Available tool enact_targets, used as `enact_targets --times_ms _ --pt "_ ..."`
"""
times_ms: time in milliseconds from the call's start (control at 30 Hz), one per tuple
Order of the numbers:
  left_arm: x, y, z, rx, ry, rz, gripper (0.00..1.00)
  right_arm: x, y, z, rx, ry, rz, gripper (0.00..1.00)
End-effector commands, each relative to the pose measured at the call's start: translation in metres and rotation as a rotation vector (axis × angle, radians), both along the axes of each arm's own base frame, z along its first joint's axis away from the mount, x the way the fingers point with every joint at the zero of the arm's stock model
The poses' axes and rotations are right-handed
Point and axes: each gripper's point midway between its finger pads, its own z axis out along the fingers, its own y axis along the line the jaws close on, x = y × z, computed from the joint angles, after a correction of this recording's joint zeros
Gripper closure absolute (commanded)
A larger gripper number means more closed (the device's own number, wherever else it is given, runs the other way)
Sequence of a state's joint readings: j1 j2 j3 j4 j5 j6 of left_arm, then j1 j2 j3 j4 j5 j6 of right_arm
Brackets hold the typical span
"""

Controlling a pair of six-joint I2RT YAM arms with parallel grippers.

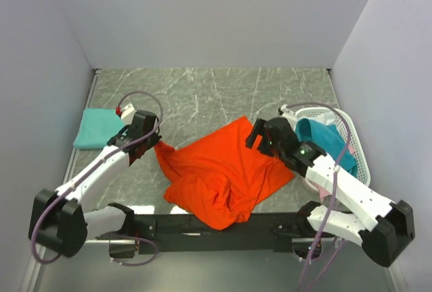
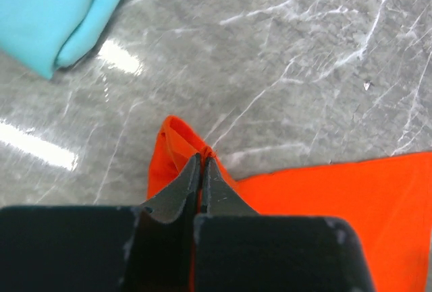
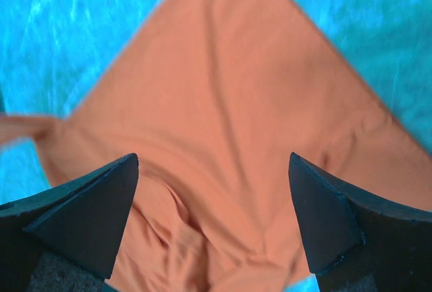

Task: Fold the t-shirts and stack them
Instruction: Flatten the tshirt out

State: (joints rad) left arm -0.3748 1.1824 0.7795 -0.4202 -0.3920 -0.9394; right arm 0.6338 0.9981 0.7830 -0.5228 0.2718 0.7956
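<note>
Clamping the left tip of the orange-red t-shirt in our left end effector, we are hovering the right end effector, fingers spread, over its far right corner, the cloth bunched by the near edge of the table.

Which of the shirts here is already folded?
The pale teal shirt, lying flat on the far left. The orange shirt is spread and crumpled, pinched by the left claw; the blue one sits bunched in the basket.
</note>
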Motion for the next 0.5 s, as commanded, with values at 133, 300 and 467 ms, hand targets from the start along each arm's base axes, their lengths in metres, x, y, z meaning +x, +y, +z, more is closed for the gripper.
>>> enact_targets --times_ms 133,300,467 --pt "-0.03 0.008 -0.002 -0.057 -0.042 0.025 0.99 0.077 0.011 0.045 -0.023 -0.07 -0.032 0.03" --pt "-0.043 0.01 0.005 -0.104 -0.101 0.025 0.99 0.139 0.014 0.034 -0.118 -0.033 -0.054 0.06" --pt "-0.05 0.013 0.005 -0.111 -0.113 0.027 0.99 0.195 0.025 -0.001 -0.226 0.066 -0.011 0.16"
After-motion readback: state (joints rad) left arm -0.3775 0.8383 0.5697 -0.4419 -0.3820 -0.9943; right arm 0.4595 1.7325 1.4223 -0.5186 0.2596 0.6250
